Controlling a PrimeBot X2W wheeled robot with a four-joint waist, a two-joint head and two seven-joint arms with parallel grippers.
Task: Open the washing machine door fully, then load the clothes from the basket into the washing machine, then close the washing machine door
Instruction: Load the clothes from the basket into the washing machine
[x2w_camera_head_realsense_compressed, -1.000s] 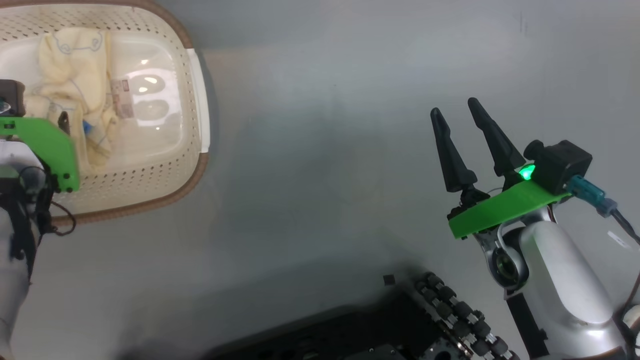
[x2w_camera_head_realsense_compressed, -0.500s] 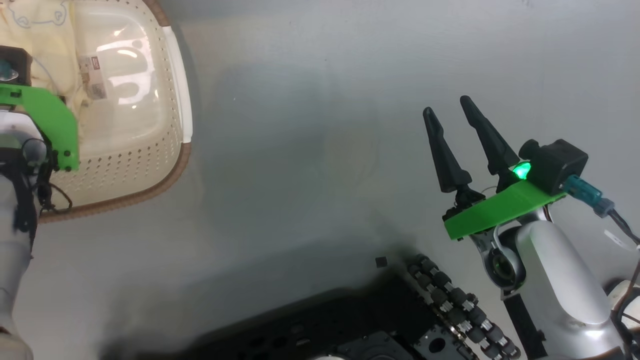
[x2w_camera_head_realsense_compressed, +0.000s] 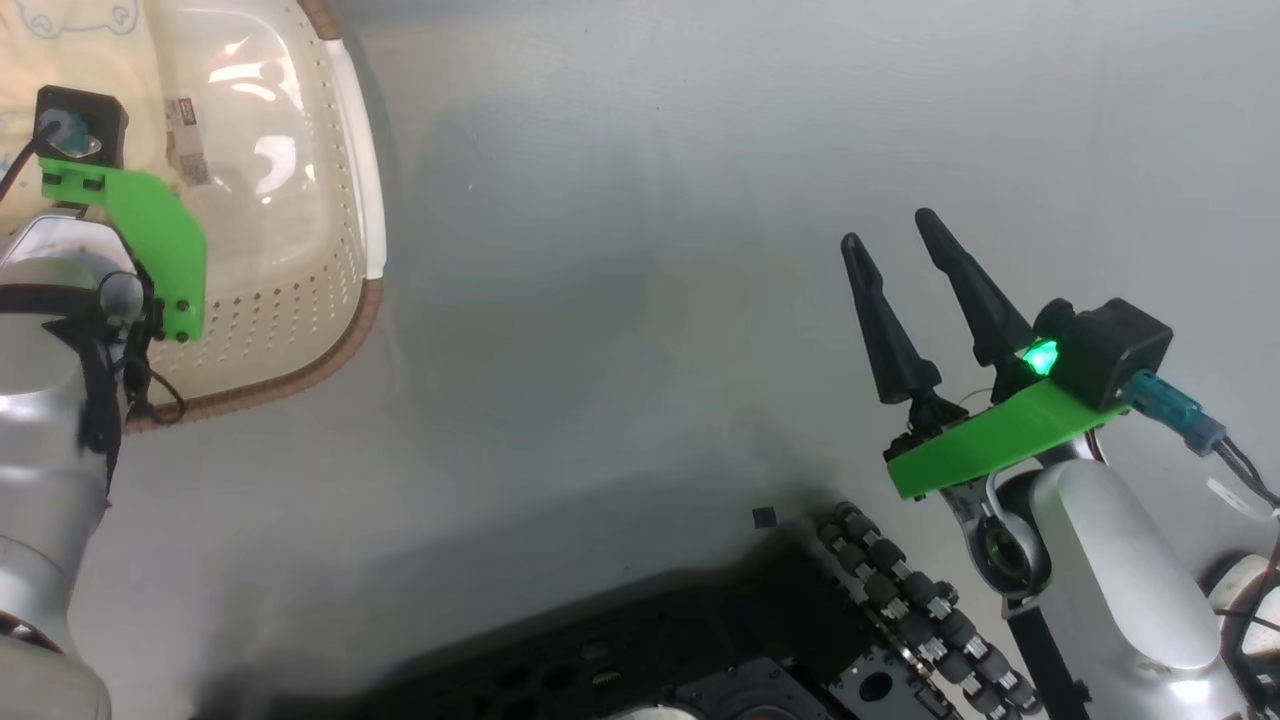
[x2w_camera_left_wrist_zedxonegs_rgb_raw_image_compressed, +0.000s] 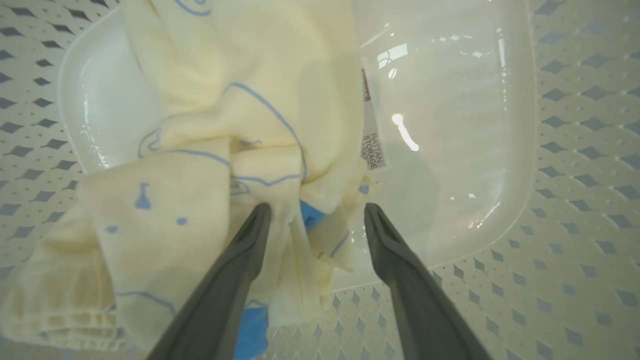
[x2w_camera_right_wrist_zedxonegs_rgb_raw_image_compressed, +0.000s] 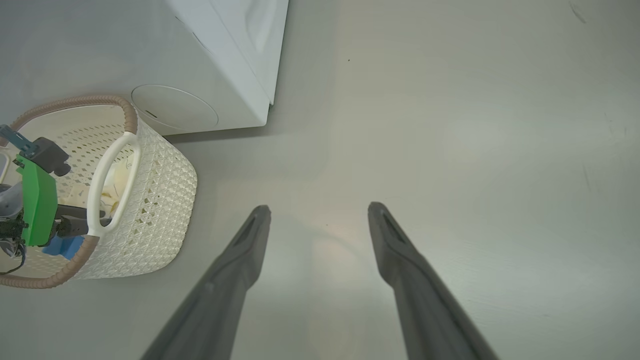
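The cream-white perforated basket (x2w_camera_head_realsense_compressed: 300, 370) stands on the floor at the upper left, beside the white washing machine (x2w_camera_right_wrist_zedxonegs_rgb_raw_image_compressed: 225, 60). The cream-yellow clothes (x2w_camera_left_wrist_zedxonegs_rgb_raw_image_compressed: 225, 125) with blue outlines lie bunched in the basket (x2w_camera_left_wrist_zedxonegs_rgb_raw_image_compressed: 450, 125). My left gripper (x2w_camera_left_wrist_zedxonegs_rgb_raw_image_compressed: 317, 207) reaches down inside it, open, with a fold of cloth and a blue patch between its fingers. In the head view the green wrist bracket (x2w_camera_head_realsense_compressed: 150, 240) covers those fingers. My right gripper (x2w_camera_head_realsense_compressed: 886, 227) hangs open over bare floor, holding nothing. The washing machine door is out of view.
A label sticker (x2w_camera_left_wrist_zedxonegs_rgb_raw_image_compressed: 372, 145) lies on the basket bottom beside the clothes. The basket's white handle (x2w_camera_right_wrist_zedxonegs_rgb_raw_image_compressed: 107, 185) faces the right arm. My dark wheeled base (x2w_camera_head_realsense_compressed: 800, 640) fills the lower edge. Grey floor (x2w_camera_head_realsense_compressed: 620, 250) spreads between basket and right gripper.
The head camera has shifted, so the basket sits further up and left in its view. The left wrist has come a little right and up in that view. Both grippers stay open.
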